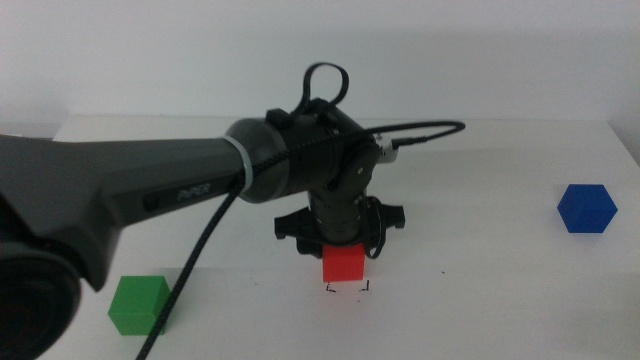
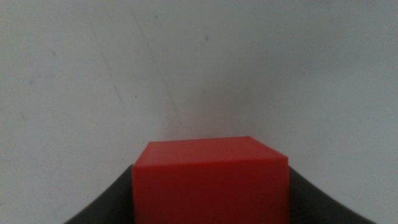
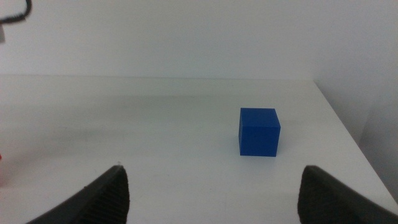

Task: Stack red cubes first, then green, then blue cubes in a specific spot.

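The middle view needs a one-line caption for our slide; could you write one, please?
Left gripper holds the red cube just above the corner marks; green cube and blue cube wait aside.

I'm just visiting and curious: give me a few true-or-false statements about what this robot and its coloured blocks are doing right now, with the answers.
1. The left claw grips the red cube. True.
2. The green cube sits on top of the red one. False: it rests alone on the table, off to the left side of the middle view.
3. The red cube is right by the black corner marks. True.
4. The right claw is shut on the blue cube. False: its jaws are spread open, with the blue cube lying apart on the table ahead.
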{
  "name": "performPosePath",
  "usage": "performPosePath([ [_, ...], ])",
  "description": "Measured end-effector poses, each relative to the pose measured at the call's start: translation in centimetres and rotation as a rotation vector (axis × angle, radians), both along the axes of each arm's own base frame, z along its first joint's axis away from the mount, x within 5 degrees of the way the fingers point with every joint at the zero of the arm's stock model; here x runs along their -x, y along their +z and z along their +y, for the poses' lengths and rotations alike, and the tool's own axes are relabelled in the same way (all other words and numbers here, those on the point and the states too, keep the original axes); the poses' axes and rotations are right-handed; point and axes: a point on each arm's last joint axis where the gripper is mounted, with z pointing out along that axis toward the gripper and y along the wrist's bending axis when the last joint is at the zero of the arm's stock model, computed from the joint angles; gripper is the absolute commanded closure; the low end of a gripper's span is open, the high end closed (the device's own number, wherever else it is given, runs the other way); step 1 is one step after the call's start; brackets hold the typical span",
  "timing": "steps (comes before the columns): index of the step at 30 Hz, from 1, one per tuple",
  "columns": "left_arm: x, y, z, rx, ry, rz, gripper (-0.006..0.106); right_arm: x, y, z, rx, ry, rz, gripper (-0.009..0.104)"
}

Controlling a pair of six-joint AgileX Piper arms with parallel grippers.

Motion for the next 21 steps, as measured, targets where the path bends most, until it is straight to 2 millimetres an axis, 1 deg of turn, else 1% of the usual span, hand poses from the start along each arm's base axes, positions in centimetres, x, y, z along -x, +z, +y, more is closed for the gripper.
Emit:
performPosePath([
  [5, -0.2, -1.6, -0.2, -0.012, 0.001, 0.020, 0.088, 0.0, 0.0, 0.0, 0.000, 0.000, 0.000, 0.002],
  [8, -0.3, -2.1, -0.5, 0.006, -0.002, 0.025, 0.088, 0.0, 0.0, 0.0, 0.000, 0.000, 0.000, 0.002],
  [16, -0.3, -2.1, -0.8, 0.022, -0.039, 0.018, 0.087, 0.0, 0.0, 0.0, 0.000, 0.000, 0.000, 0.002],
  [18, -0.3, -2.2, -0.8, 0.020, -0.048, 0.019, 0.085, 0.0, 0.0, 0.0, 0.000, 0.000, 0.000, 0.002],
  [21, -0.3, -2.2, -0.8, 0.014, -0.079, 0.018, 0.066, 0.0, 0.0, 0.0, 0.000, 0.000, 0.000, 0.002],
])
